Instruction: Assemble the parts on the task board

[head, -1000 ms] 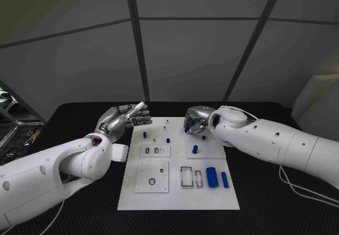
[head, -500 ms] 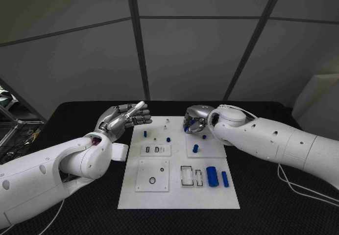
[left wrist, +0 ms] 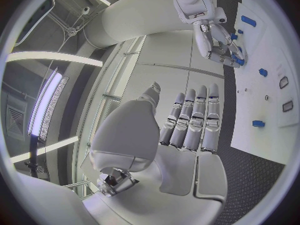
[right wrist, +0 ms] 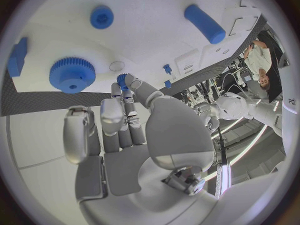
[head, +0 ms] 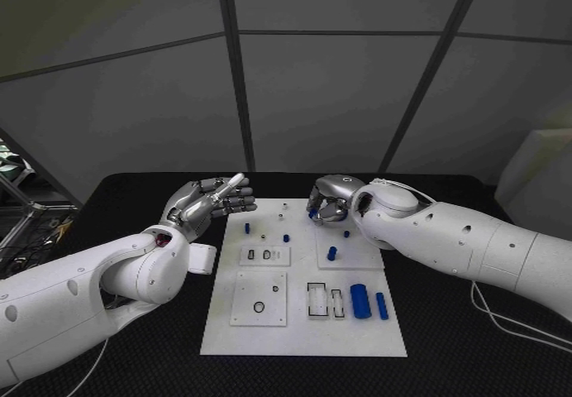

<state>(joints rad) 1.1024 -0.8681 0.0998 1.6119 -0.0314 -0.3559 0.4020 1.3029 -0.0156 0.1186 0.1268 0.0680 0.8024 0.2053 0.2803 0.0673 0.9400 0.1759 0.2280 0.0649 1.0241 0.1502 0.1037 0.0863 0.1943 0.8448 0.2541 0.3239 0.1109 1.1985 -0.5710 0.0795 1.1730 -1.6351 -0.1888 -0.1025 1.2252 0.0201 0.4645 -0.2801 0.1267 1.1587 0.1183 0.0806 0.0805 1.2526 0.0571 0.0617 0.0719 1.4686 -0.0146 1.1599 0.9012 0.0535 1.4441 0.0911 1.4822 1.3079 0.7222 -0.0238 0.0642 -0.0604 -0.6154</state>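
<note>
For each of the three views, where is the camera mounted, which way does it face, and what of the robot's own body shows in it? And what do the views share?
Head view: on the robot's head, looking down at the task board; both arms enter, left hand raised beside the board, right hand at its far end.
Left wrist view: behind the left hand, fingers straight, facing across the board.
Right wrist view: behind the right hand, facing the board, with a blue gear close by.
Shared: the board with its blue parts shows in all three; the left wrist view also shows the right hand.
</note>
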